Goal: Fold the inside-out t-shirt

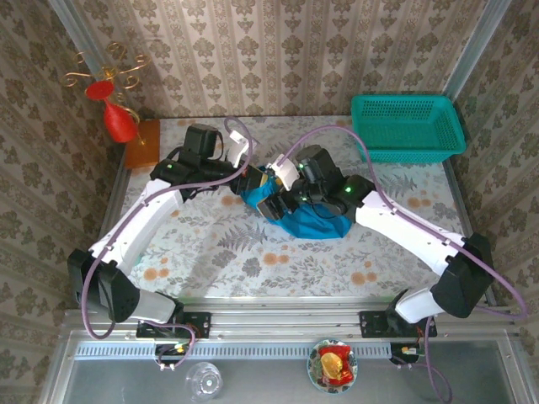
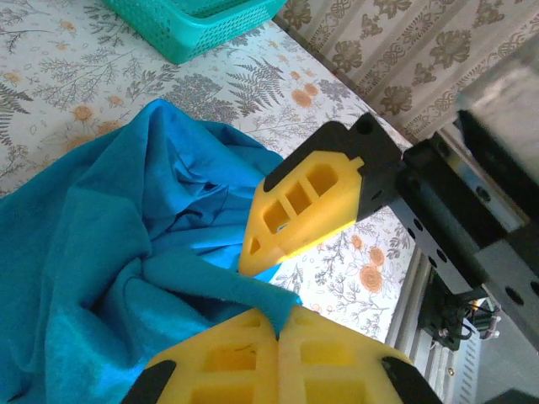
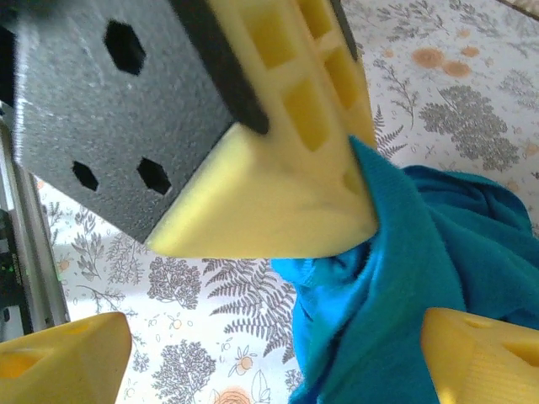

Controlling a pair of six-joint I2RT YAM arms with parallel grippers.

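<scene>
Where the shirt lies: the inside-out t-shirt (image 1: 316, 223) sits bunched in a heap at the middle of the flowered table (image 1: 210, 244), well apart from the teal basket (image 1: 407, 126) in the far right corner.
Long axis: seen from the top camera, the heap runs slantwise. It goes from a raised end at my pincers, on the far left of the heap, down toward the right and the near edge, where it passes under my right forearm.
Which way it points: I cannot tell, because the cloth is too crumpled for me to pick out collar, sleeves or hem.
Left pincer (image 2: 278, 332): closed. My two yellow fingers (image 2: 210, 366) press together on a narrow fold of the blue cloth, which comes to a peak at their seam.
Right pincer (image 3: 278, 324): open, jaws wide apart. The cloth hangs from my left pincer and drops between them, nearer the jaw on the right of the wrist view, and I cannot tell whether it touches that jaw.
Pincers together: my two tips sit just beside each other over the heap's raised end.
</scene>
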